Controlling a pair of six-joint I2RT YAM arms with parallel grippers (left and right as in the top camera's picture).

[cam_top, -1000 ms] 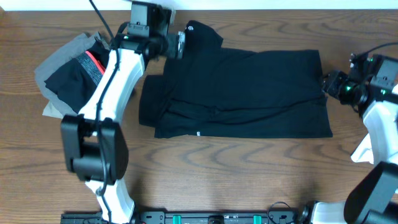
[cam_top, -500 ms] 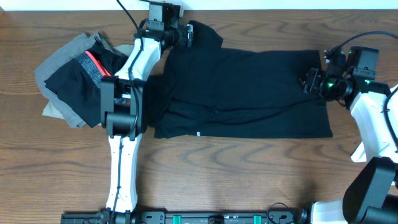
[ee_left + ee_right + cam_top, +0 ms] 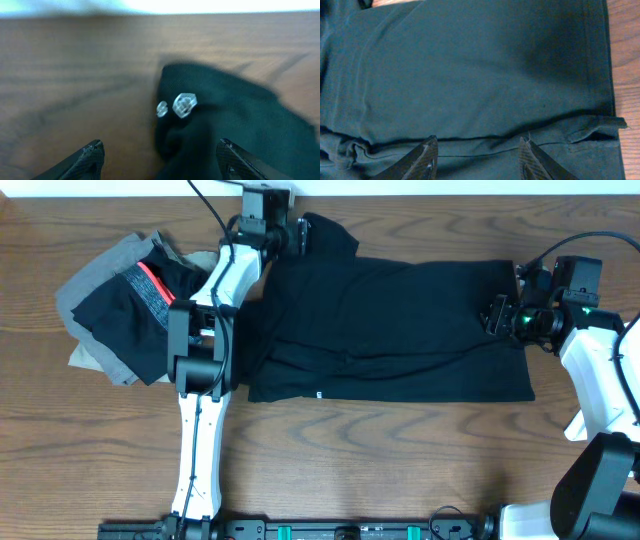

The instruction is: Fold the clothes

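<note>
Inspector: Left gripper (image 3: 160, 155) first. What are we recording?

Recorder: We are noting its fingers (image 3: 92, 154) standing wide apart, gripping nothing. It is sitting at the far edge of the table (image 3: 350, 470), by the upper left corner of the black T-shirt (image 3: 400, 320). In the wrist view a dark fold of that shirt is lying between and ahead of the tips, carrying a small white mark (image 3: 184, 105). The view is blurring too much for us to read the mark or to say whether a finger is touching cloth.

Inspector: And the right gripper (image 3: 479, 152)?

Recorder: We are logging it as spread and empty. It is hovering over the shirt's right end, where a stitched fold is running across just ahead of the tips. They are not touching the fabric.

Inspector: How is the shirt lying?

Recorder: It is lying across the middle of the table, long side running left to right, with layers bunching along its left part. A white label (image 3: 319, 394) is showing at the near edge.

Inspector: Other clothes?

Recorder: We are seeing a heap at the table's left. A grey piece (image 3: 95, 285) is lying underneath, a black red-striped piece (image 3: 115, 315) on top, and a tan edge (image 3: 85, 358) is peeking out on the near side. The left arm is crossing between the heap and the shirt.
</note>
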